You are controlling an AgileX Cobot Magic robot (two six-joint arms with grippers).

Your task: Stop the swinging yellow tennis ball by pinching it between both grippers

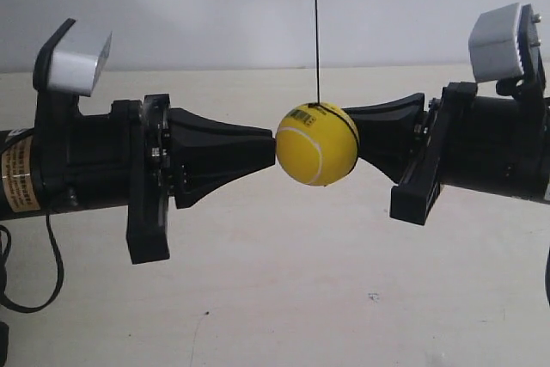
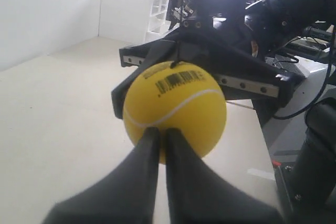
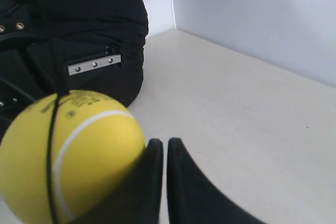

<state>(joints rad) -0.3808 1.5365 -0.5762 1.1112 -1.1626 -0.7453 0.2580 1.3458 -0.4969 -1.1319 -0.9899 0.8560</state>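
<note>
The yellow tennis ball point(image 1: 316, 145) hangs on a thin black string point(image 1: 316, 32) between both grippers above the table. My left gripper point(image 1: 271, 149), the arm at the exterior view's left, is shut, and its tapered tips press the ball's side. In the left wrist view the ball point(image 2: 176, 111) sits straight ahead of the left gripper point(image 2: 161, 132), barcode on top. My right gripper point(image 1: 359, 137) is also shut and meets the ball from the opposite side. In the right wrist view the ball point(image 3: 68, 156) lies off-centre, against the outer side of one finger of the right gripper point(image 3: 163, 142).
A pale beige table point(image 1: 284, 298) lies below, with a white wall behind. A white shelf unit point(image 2: 134, 14) stands in the far corner. A black cable point(image 1: 39, 294) loops under the arm at the exterior view's left.
</note>
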